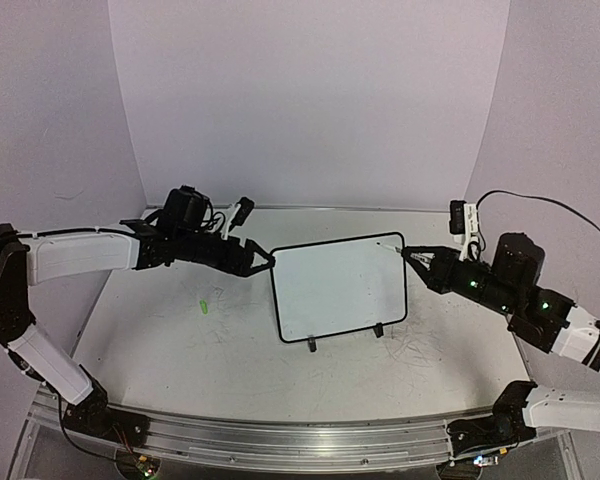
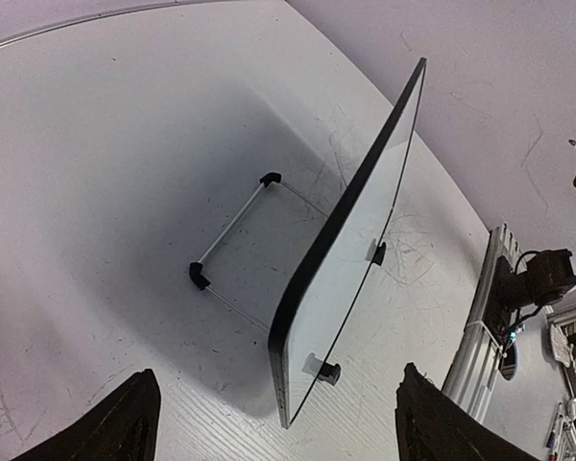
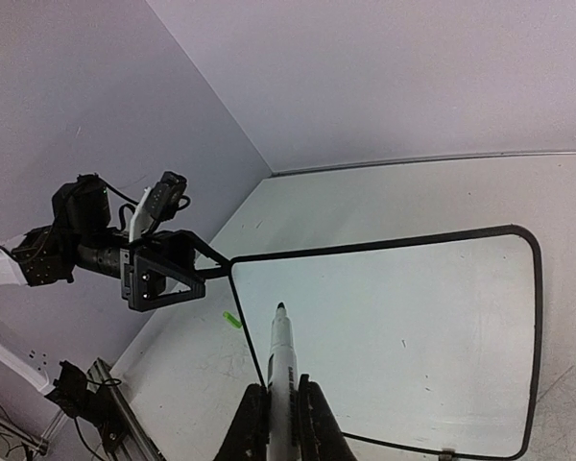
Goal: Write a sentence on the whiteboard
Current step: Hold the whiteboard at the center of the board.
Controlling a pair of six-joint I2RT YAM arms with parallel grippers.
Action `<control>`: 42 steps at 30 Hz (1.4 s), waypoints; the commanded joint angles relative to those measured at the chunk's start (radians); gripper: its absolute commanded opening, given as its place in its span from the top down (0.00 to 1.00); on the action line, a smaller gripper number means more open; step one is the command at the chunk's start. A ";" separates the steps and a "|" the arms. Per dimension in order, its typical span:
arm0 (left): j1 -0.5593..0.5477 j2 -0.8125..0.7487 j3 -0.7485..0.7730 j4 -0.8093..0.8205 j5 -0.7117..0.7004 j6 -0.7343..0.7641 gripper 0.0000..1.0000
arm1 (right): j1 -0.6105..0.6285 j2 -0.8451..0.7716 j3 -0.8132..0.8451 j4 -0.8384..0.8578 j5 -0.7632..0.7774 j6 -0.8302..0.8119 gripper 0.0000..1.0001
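Jaws of the left gripper [image 1: 264, 260] stand wide apart, one finger on each side of the upper left corner of the whiteboard [image 1: 340, 290]. The left wrist view shows no contact with the frame. Jaws of the right gripper [image 1: 417, 258] are clamped on a marker [image 3: 282, 360], with its tip near the board's upper right corner. The whiteboard stands on edge on two small black feet [image 1: 311, 345] near the middle of the table [image 1: 170, 340]. Its face is blank.

Likely faults from this position:
- Board unsecured. If the marker presses before the left jaws close on the frame, the board may tip backward or skid on its feet.
- Off-centre closing. A finger that meets the frame first may twist the board away from the marker.
- Tip on frame. A stroke started at the corner may catch the black rim instead of the white face.
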 commanded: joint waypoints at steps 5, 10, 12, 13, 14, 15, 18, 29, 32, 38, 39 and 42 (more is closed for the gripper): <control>0.003 -0.031 -0.006 0.055 0.097 0.073 0.15 | 0.000 0.026 0.066 0.011 -0.019 0.027 1.00; 0.003 -0.043 -0.020 0.055 0.095 0.063 0.14 | 0.011 0.079 0.113 0.012 -0.038 0.018 1.00; 0.003 -0.051 -0.026 0.055 0.087 0.058 0.14 | 0.027 0.105 0.136 0.012 -0.039 0.013 1.00; 0.003 -0.054 -0.029 0.056 0.081 0.056 0.14 | 0.037 0.118 0.147 0.013 -0.036 0.011 1.00; 0.003 -0.057 -0.032 0.056 0.071 0.053 0.14 | 0.051 0.133 0.157 0.013 -0.031 0.007 1.00; 0.003 -0.059 -0.035 0.054 0.062 0.048 0.14 | 0.066 0.145 0.166 0.013 -0.024 0.003 1.00; 0.003 -0.058 -0.029 0.038 0.037 0.045 0.14 | 0.139 0.194 0.203 0.008 0.031 -0.020 1.00; 0.003 -0.056 -0.031 0.037 0.099 0.037 0.23 | 0.334 0.304 0.345 -0.195 0.323 -0.098 1.00; 0.003 -0.052 -0.032 0.039 0.112 0.039 0.29 | 0.340 0.293 0.329 -0.198 0.332 -0.113 1.00; 0.003 -0.033 -0.035 0.055 0.147 0.038 0.30 | 0.344 0.285 0.322 -0.204 0.336 -0.124 1.00; 0.003 -0.026 -0.034 0.057 0.143 0.035 0.29 | 0.345 0.288 0.323 -0.203 0.334 -0.125 1.00; 0.011 0.001 -0.021 0.062 0.121 0.029 0.27 | 0.349 0.309 0.327 -0.194 0.320 -0.134 1.00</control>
